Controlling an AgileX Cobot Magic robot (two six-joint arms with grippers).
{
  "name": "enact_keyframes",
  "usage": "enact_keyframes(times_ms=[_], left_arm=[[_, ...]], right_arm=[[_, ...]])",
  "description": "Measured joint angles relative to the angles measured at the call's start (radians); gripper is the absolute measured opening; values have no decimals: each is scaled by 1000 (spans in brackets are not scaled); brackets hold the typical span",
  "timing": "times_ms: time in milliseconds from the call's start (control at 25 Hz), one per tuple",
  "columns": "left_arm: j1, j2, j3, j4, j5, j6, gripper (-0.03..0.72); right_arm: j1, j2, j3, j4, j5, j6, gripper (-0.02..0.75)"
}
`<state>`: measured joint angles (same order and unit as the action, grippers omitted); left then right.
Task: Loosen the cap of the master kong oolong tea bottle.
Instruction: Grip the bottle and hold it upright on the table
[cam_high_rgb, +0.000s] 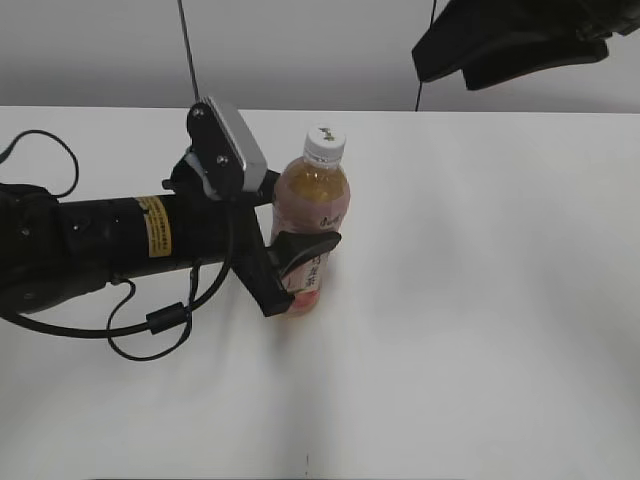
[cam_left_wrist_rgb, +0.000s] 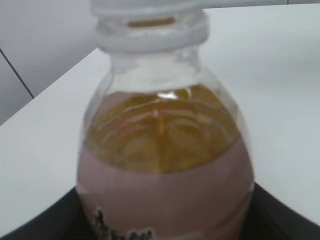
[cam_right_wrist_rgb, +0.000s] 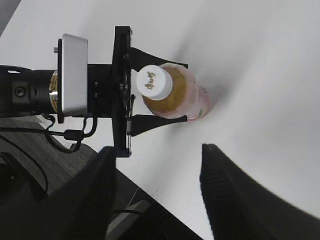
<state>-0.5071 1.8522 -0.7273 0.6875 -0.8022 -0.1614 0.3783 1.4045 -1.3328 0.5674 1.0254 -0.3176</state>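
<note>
Amber-filled bottle (cam_high_rgb: 310, 215), white cap (cam_high_rgb: 325, 144) on, is clamped upright toward the table's (cam_high_rgb: 500, 300) far edge by the left gripper (cam_high_rgb: 300, 262); the right gripper (cam_right_wrist_rgb: 157, 200) is held spread and empty above.

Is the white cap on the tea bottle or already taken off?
On. The cap sits on the neck of the bottle, which stands upright in the left gripper.

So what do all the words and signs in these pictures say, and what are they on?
Nothing can be quoted; every text is too small or blurred.
Bottle label: black Chinese characters, unreadable.
Cap top: small dark mark, unreadable.
Yellow sticker on the left arm: tiny print, unreadable.
The left gripper is shut on the bottle; the right gripper hangs open above.
</note>
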Motion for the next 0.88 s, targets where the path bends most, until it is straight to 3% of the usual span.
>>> enact_keyframes(times_ms=[320, 640, 880], left_arm=[[0, -62, 0, 1, 66, 31, 428], [0, -62, -19, 30, 161, 46, 428], [0, -65, -58, 47, 185, 47, 428]], right_arm=[[17, 135, -114, -6, 110, 156, 408], [21, 229, -210, 9, 131, 277, 408], [69, 318, -271, 0, 141, 349, 407]])
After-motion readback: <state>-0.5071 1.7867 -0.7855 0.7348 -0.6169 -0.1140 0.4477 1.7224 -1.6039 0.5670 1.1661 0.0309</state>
